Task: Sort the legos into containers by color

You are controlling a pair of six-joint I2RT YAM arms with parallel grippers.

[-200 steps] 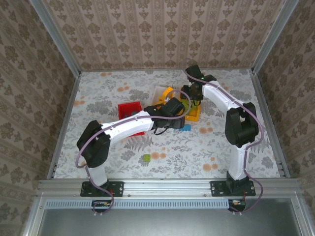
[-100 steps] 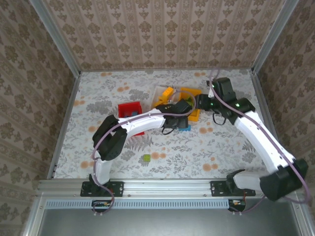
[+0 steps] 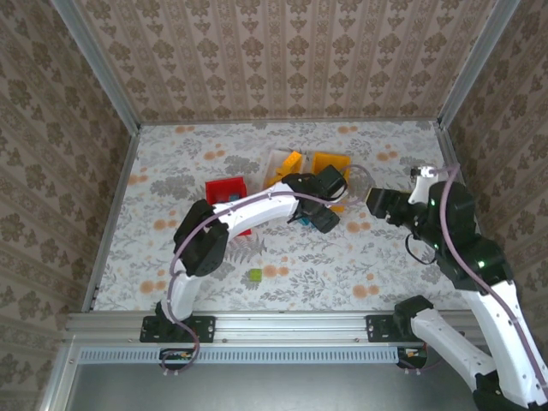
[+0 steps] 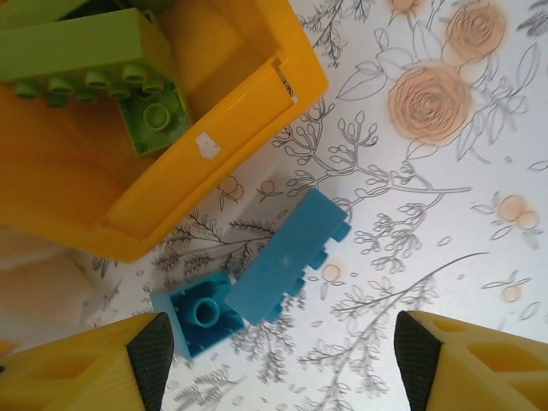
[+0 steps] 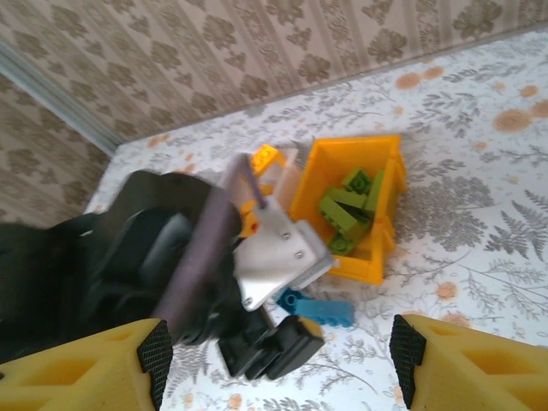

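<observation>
— Right arm (image 3: 454,231) has swung back from the bins since a second ago, and the left arm (image 3: 257,205) has reached further out. From above?
— Left pincer (image 3: 324,218) hangs just in front of the orange bin (image 3: 330,163). Right pincer (image 3: 377,201) is off to that bin's right, apart from it. The white bin (image 3: 276,161) is beside the orange one, with the red bin (image 3: 224,186) further left. One green brick (image 3: 254,275) lies alone on the surface (image 3: 171,214).
— Left wrist?
— Jaws wide, nothing between them. Two blue bricks (image 4: 287,257) touch each other on the surface, just outside the orange bin's corner (green bricks (image 4: 86,51) lie inside it).
— Right wrist?
— Jaws wide too, empty. They look over the left arm at the orange bin with its green bricks; two blue bricks show beside it.
</observation>
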